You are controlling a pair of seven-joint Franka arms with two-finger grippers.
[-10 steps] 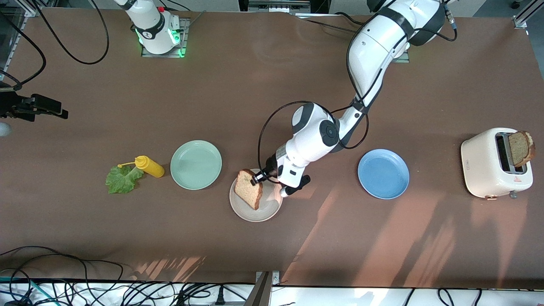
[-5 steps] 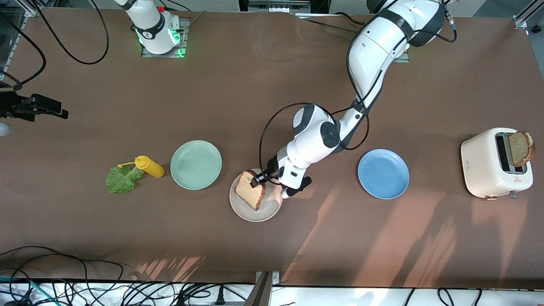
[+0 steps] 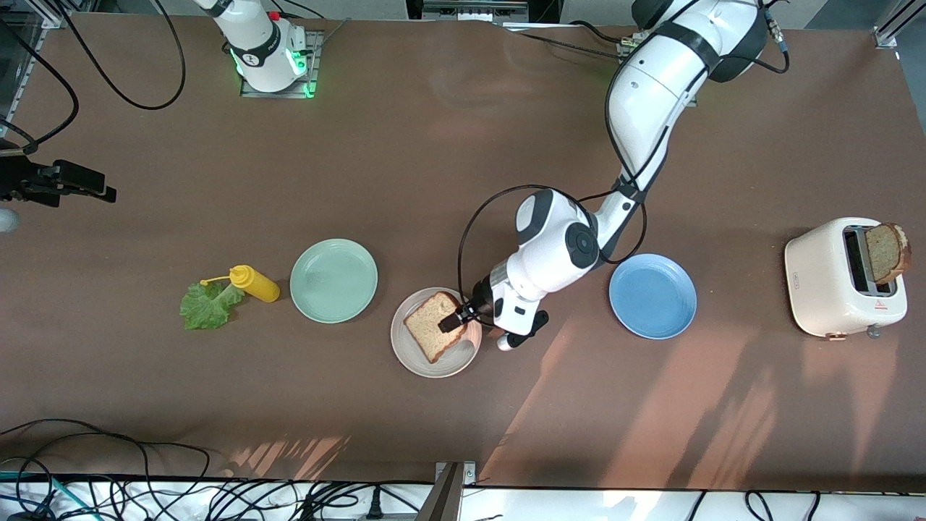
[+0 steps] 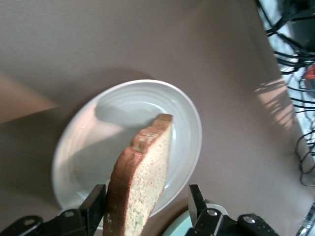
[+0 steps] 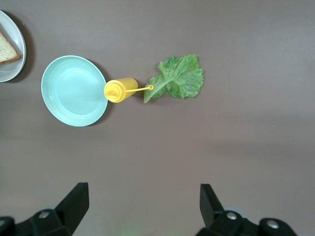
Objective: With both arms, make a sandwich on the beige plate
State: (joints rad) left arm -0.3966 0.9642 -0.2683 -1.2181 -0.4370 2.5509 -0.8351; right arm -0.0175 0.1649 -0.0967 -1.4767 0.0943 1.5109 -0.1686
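Observation:
A brown speckled bread slice (image 3: 432, 327) lies tilted on the beige plate (image 3: 412, 354), its crust edge leaning on one finger of my left gripper (image 3: 457, 321). In the left wrist view the left gripper (image 4: 146, 191) is open: the bread (image 4: 147, 162) touches one finger and stands clear of the other, over the plate (image 4: 113, 128). A ruffled green lettuce leaf (image 3: 208, 305) lies on the table toward the right arm's end. My right gripper (image 5: 142, 191) hangs open and empty high over the table, looking down on the lettuce (image 5: 179, 76). A second slice (image 3: 886, 252) stands in the toaster (image 3: 832, 282).
A yellow squeeze bottle (image 3: 253, 284) lies between the lettuce and a mint-green plate (image 3: 333, 280), which sits beside the beige plate. A blue plate (image 3: 652, 295) lies beside the left arm's wrist, toward the toaster. Cables run along the table's near edge.
The left gripper's fingers have parted and the hand has shifted toward the blue plate. The bread, held tilted over the beige plate before, has sunk a little and is still tilted. The right arm has not moved.

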